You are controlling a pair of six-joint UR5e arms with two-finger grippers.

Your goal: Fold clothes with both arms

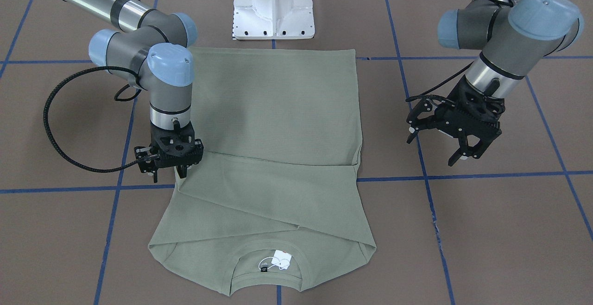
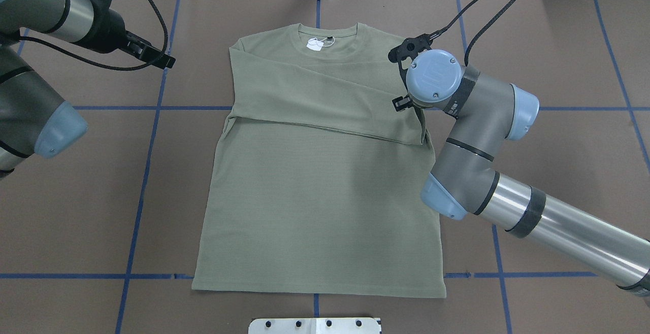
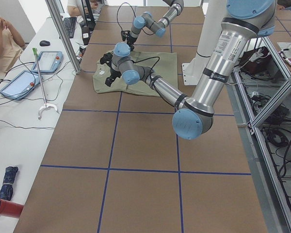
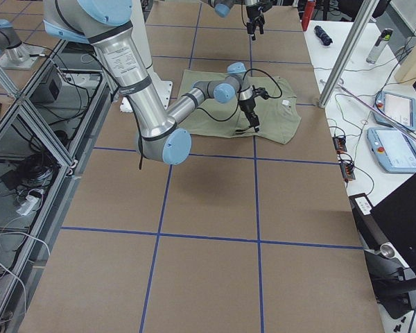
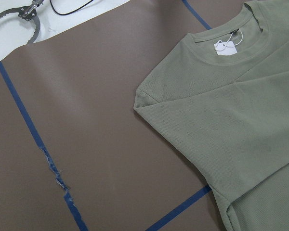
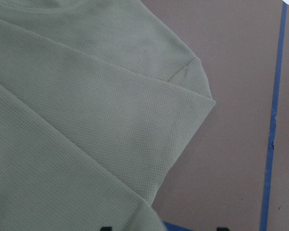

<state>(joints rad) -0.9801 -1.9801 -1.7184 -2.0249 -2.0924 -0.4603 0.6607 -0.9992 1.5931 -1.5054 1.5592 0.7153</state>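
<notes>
As the front-facing camera shows it, shirt (image 1: 278,105): flat on the brown table (image 1: 500,231), collar toward the bottom edge, hem just beside the white pedestal (image 1: 273,8), both sleeves folded across the chest.
Front-facing, right gripper (image 1: 180,173): slants down at the shirt's side edge, where the sleeve fold ends; from here I cannot tell whether it pinches the cloth.
Front-facing, left gripper (image 1: 431,149): tilted, fingers spread wide, holding nothing, over bare table well apart from the shirt.
Overhead, shirt (image 2: 315,197): lies between blue tape lines (image 2: 147,171), with the white tag (image 2: 316,44) showing inside the collar.
Overhead, right arm (image 2: 472,136): its wrist covers the shirt's edge and hides the fingers.
Overhead, left gripper (image 2: 157,59): off the cloth, out beside the collar end.
Left side view, shirt (image 3: 162,60): the near arm stretches toward it; the grip is too small to read.
Right side view, shirt (image 4: 215,111): the near arm's gripper (image 4: 253,118) is down at its edge; the far, left gripper (image 4: 255,24) hangs above the table beyond.
Left wrist view: collar, tag and one folded shoulder corner, beside tape with a torn stretch; no fingers in frame.
Right wrist view: stacked folded layers; two dark fingertips (image 6: 106,228) peek in at the bottom edge, set apart, with the cloth's edge lying between them.
</notes>
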